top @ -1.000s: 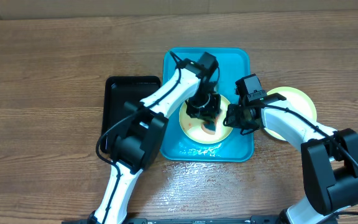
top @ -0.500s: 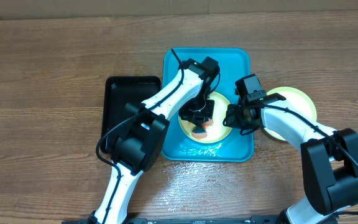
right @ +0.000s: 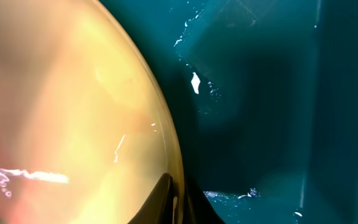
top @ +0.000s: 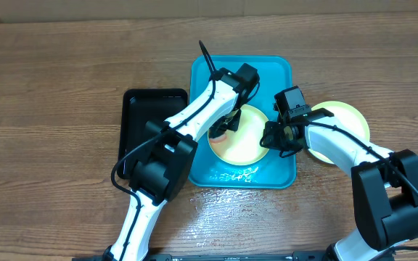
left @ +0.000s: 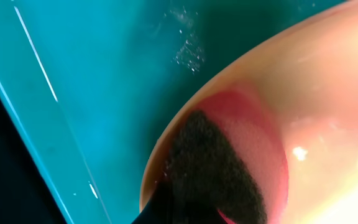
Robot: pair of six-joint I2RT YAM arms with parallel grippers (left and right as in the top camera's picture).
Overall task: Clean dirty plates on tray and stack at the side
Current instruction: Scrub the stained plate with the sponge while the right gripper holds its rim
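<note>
A pale yellow plate point(top: 247, 138) lies in the turquoise tray point(top: 267, 72). My left gripper point(top: 225, 127) is shut on a sponge point(top: 219, 135), red with a dark scouring face, pressed on the plate's left rim. In the left wrist view the sponge point(left: 213, 165) covers the plate point(left: 334, 87) at its edge above the tray point(left: 104, 74), and my gripper point(left: 188, 214) is mostly hidden behind it. My right gripper point(top: 272, 140) is shut on the plate's right rim. In the right wrist view its jaws point(right: 178, 202) pinch the rim of the plate point(right: 61, 106). Another plate point(top: 347, 116) sits on the table at right.
A black tray point(top: 151, 123) lies against the turquoise tray's left side. Water drops glisten on the tray floor point(top: 234, 174) near its front edge and show in the right wrist view point(right: 194, 82). My right arm point(top: 339, 148) crosses over the plate on the table.
My left gripper has dragged the sponge from the plate's middle up and left to its left rim. The plate's centre now shows bare. The right gripper has stayed put on the rim.
</note>
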